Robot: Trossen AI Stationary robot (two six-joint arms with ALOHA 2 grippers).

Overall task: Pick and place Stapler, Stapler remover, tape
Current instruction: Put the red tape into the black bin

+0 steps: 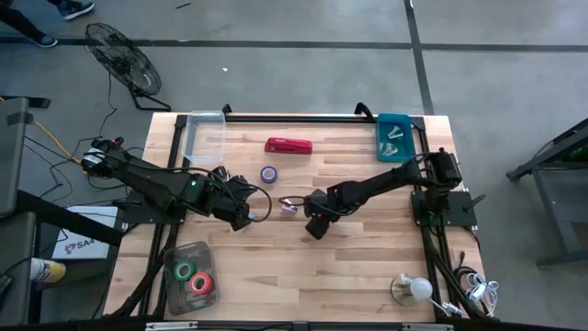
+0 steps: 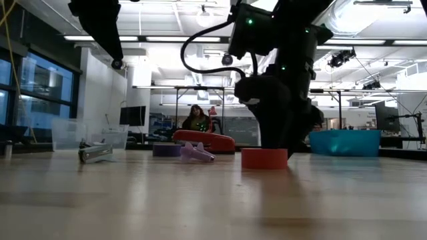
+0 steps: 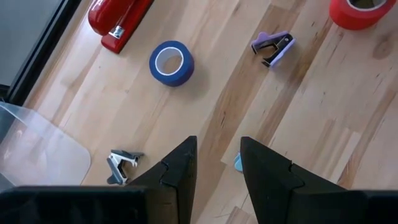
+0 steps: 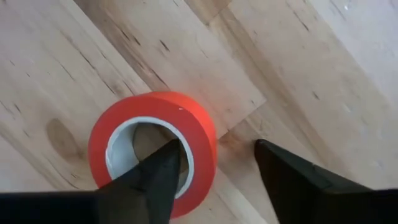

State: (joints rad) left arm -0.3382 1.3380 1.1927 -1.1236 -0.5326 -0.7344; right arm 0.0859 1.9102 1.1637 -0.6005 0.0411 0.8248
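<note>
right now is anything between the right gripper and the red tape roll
Nothing visible. The right gripper is already at the red tape roll, one finger down inside its open centre and the other outside the wall, with only bare table around it.

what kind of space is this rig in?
Likely a robotics lab or workshop: concrete floor with a floor fan, open ceiling with strip lights, and benches and equipment behind the wooden table.

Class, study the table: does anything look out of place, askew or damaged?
Nothing looks damaged or spilled. The stapler, blue tape roll and purple staple remover just lie loose on the table outside the bins.
</note>
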